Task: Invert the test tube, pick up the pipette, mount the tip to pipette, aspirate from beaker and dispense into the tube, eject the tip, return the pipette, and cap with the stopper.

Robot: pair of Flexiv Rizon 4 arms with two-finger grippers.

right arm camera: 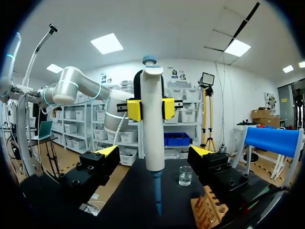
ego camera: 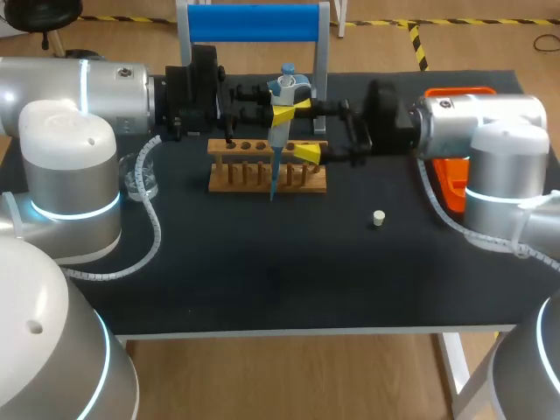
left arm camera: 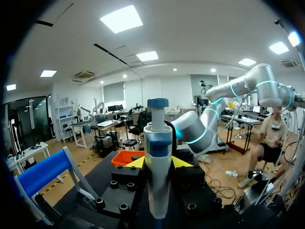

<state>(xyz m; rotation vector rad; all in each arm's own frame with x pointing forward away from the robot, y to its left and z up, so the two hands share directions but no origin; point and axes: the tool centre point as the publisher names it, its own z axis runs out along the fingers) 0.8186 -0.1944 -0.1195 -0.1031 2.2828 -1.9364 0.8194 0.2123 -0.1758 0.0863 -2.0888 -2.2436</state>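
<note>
- Pipette point(ego camera: 277, 138) point(left arm camera: 157, 171) point(right arm camera: 152, 138): held in the air over the middle back of the table point(ego camera: 262, 271), just above and in front of the wooden tube rack point(ego camera: 262, 175) point(right arm camera: 209, 210).
- Rack: row of holes along its top. Whether any hole holds a test tube cannot be told.
- Beaker point(ego camera: 140, 178) point(right arm camera: 185, 175): clear glass, upright near my left arm's wrist, well apart from the rack. It looks to hold a little clear liquid; the level is uncertain.
- Orange bin point(ego camera: 451, 179) point(left arm camera: 125, 157): at the table's right, partly under my right arm. Contents not visible.
- Stopper point(ego camera: 378, 218): small, pale, alone on the black table top to the right of and in front of the rack.
- Left gripper point(ego camera: 287, 109) point(left arm camera: 158, 162) point(right arm camera: 151, 109): clamped on the pipette's upper body, one yellow pad on each side, just below the handle head.
- Right gripper point(ego camera: 306, 129) point(right arm camera: 153, 152): fingers spread wide. The pipette's lower body stands in the gap at or just ahead of the tips, and neither tip touches it.
- Axis: long axis near vertical, leaning slightly in the head view. Plunger knob at the top, blue tip point(ego camera: 272, 179) point(right arm camera: 157, 195) mounted at the lower end and pointing down along the rack's front face.
- Blue-topped stand point(ego camera: 254, 23) point(left arm camera: 43, 171) point(right arm camera: 274, 140): at the back edge, behind the pipette.
</note>
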